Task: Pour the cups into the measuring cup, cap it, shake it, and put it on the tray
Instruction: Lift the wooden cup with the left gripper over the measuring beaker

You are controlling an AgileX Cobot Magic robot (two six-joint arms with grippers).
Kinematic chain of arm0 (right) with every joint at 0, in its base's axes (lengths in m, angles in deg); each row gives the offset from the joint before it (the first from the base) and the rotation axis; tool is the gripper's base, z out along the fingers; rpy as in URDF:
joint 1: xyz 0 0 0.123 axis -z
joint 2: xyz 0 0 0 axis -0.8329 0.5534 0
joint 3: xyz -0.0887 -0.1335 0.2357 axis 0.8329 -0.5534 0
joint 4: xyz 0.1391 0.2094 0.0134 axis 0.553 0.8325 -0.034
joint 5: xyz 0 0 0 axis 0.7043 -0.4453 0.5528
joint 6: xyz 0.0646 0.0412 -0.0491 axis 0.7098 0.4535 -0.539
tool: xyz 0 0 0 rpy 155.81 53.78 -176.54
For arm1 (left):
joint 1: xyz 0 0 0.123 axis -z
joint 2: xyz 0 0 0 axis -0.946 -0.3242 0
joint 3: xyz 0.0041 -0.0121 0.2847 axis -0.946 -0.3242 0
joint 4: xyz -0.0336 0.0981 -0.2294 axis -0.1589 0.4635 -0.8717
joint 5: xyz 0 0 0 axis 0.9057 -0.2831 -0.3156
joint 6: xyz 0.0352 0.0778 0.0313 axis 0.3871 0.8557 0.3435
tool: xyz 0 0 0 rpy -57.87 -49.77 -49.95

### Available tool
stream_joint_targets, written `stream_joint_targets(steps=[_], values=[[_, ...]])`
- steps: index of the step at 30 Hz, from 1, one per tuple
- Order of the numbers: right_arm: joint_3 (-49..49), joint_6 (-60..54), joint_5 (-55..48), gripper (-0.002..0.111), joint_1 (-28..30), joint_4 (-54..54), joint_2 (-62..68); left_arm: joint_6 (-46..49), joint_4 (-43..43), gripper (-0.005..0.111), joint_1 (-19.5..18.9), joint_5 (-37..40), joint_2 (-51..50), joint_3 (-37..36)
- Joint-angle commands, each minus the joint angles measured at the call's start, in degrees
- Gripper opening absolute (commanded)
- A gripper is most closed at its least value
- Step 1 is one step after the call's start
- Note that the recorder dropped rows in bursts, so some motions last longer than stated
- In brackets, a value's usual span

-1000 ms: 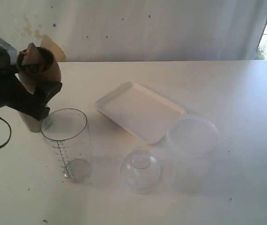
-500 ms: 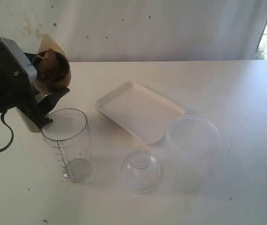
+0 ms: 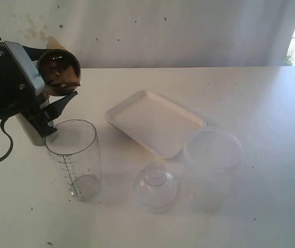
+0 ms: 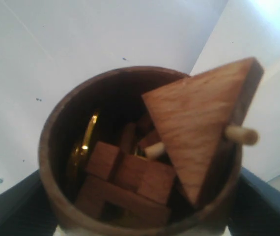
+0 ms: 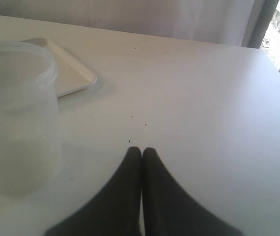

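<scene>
My left claw (image 3: 53,82) pinches the wooden cup (image 3: 59,70), tipped above the measuring cup (image 3: 75,157) with its blocks unpoured, my right claw (image 5: 141,153) pressed together empty, so pouring, capping, shaking and the tray (image 3: 155,121) remain.

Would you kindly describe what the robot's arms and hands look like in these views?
The left hand is black, with a silvery-grey rectangular plate, light metal screws beside it and a looping black cable. The right hand shows two black, tapered, curved fingers.
</scene>
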State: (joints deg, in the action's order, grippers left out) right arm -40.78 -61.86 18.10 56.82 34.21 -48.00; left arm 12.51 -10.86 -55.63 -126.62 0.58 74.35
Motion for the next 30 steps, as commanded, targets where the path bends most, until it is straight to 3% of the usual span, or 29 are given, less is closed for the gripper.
stream_joint_targets(steps=[1,18,25,30], values=[[-0.3,-0.1,0.2,0.000,0.2,-0.2,0.0,0.0,-0.7,0.000,0.0,-1.8,0.2,0.6],[-0.3,-0.1,0.2,0.000,0.2,-0.2,0.0,-0.3,-2.8,0.000,-0.5,-3.1,0.3,0.6],[-0.3,-0.1,0.2,0.000,0.2,-0.2,0.0,6.4,-2.8,0.000,-0.5,1.9,0.3,0.6],[-0.3,-0.1,0.2,0.000,0.2,-0.2,0.0,4.8,-2.8,0.000,-0.5,2.4,0.4,0.6]])
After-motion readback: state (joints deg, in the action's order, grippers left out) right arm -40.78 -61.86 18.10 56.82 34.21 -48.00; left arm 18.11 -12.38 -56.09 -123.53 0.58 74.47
